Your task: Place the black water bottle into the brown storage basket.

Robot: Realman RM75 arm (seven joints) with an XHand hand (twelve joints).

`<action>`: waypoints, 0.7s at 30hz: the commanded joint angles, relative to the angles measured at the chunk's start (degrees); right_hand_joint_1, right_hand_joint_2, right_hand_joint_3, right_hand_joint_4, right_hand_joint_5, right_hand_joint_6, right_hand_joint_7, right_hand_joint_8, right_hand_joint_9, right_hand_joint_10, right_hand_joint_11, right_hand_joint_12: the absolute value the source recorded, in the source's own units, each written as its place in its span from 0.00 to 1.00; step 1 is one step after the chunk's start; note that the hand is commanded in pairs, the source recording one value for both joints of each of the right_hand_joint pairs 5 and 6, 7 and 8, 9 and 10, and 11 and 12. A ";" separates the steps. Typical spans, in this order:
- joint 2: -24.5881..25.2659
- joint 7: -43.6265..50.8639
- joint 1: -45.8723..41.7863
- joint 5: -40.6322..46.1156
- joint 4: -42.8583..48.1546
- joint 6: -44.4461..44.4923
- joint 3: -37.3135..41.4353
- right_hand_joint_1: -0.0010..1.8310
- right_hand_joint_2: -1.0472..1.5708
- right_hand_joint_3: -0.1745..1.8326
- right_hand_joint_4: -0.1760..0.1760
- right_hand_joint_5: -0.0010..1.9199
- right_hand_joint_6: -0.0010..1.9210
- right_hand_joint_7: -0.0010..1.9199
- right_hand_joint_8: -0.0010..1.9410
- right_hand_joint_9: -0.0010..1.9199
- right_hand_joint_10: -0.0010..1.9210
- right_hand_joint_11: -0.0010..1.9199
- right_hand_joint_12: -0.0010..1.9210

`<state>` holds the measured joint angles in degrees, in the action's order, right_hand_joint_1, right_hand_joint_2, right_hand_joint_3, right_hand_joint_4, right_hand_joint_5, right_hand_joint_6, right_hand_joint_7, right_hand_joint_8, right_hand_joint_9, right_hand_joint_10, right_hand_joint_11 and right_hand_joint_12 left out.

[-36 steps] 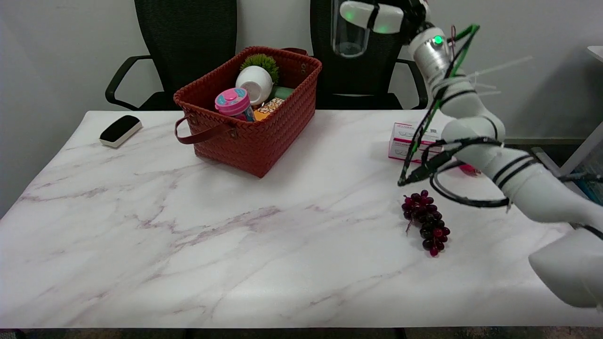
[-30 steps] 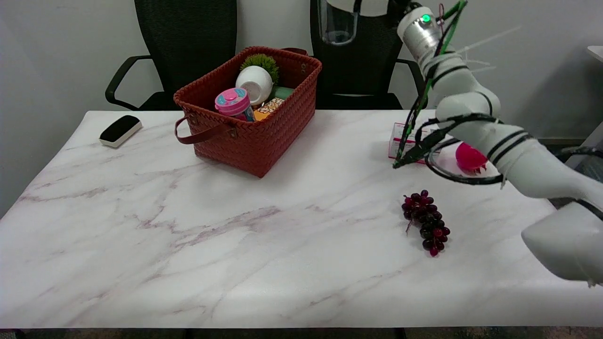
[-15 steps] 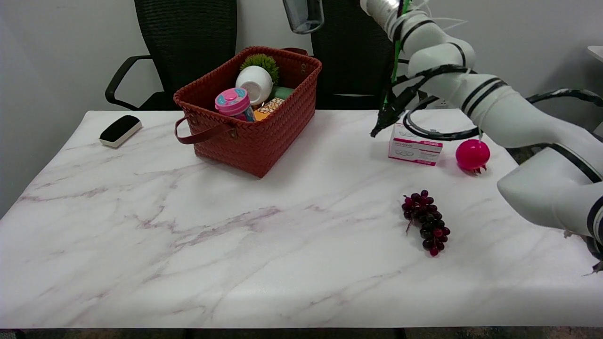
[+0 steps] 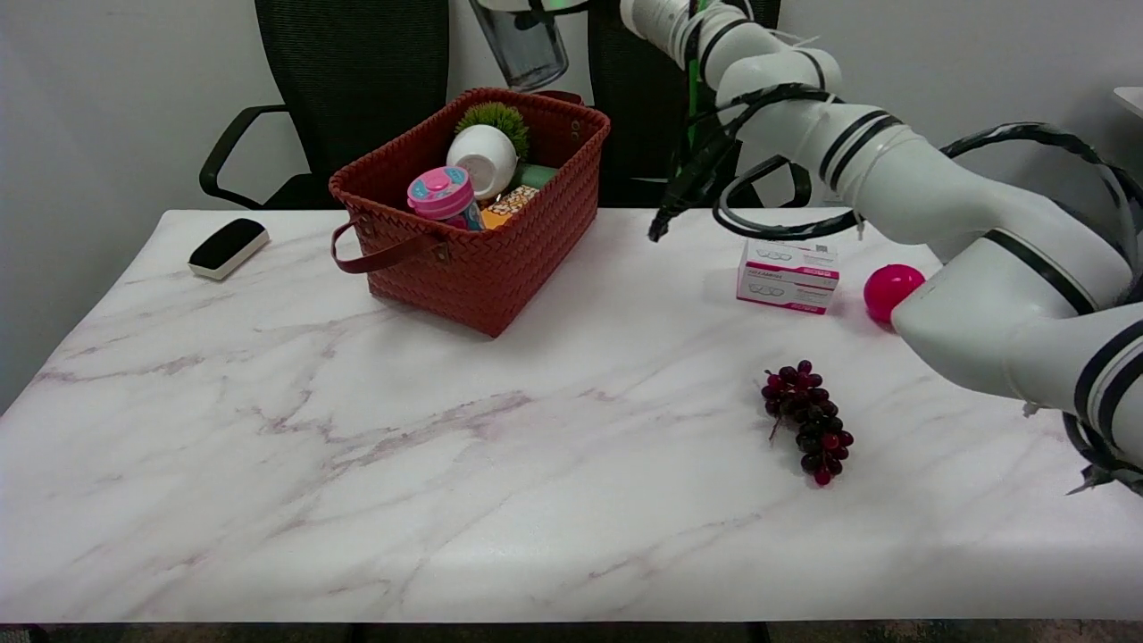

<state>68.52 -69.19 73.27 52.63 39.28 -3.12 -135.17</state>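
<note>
The black water bottle (image 4: 522,46) is a dark see-through cylinder hanging at the picture's top, its top end cut off by the frame. It is just above the far rim of the brown storage basket (image 4: 473,268). Only a white sliver of my right hand (image 4: 534,4) shows at the top edge, wrapped around the bottle. The woven basket stands at the table's back left of centre. It holds a pink-lidded cup (image 4: 439,191), a white pot with a green plant (image 4: 483,155) and an orange packet (image 4: 507,204).
My right arm (image 4: 902,187) with its black cables arches across the back right of the table. Below it lie a white-and-pink box (image 4: 788,275), a pink ball (image 4: 889,289) and a bunch of dark grapes (image 4: 808,421). A black-and-white eraser (image 4: 228,246) lies far left. Two black chairs stand behind.
My right arm has swung left with the bottle, from above the right chair to over the basket's far edge. The box and pink ball have come out from behind the arm.
</note>
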 commanded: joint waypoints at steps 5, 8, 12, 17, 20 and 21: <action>10.93 11.17 0.83 19.18 -14.56 -5.62 0.12 0.70 0.77 0.33 0.50 0.43 0.43 0.60 0.59 0.59 0.59 0.46 0.46; 11.42 14.59 0.67 20.54 -15.70 -5.34 0.83 0.70 0.78 0.33 0.50 0.44 0.44 0.61 0.60 0.59 0.59 0.47 0.47; 11.79 16.58 0.91 20.55 -17.00 -5.85 1.02 0.69 0.80 0.33 0.50 0.44 0.44 0.61 0.61 0.60 0.60 0.48 0.48; 12.45 16.58 1.31 20.55 -19.13 -6.06 1.05 0.69 0.81 0.33 0.50 0.45 0.45 0.62 0.61 0.60 0.60 0.48 0.48; 13.65 16.58 2.30 20.55 -22.95 -5.32 1.38 0.69 0.81 0.33 0.50 0.45 0.45 0.62 0.61 0.61 0.61 0.48 0.48; 14.33 16.58 2.77 20.55 -24.75 -4.89 1.75 0.69 0.81 0.33 0.50 0.45 0.45 0.62 0.61 0.61 0.61 0.48 0.48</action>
<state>77.66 -57.16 74.26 68.19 26.38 -7.85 -134.91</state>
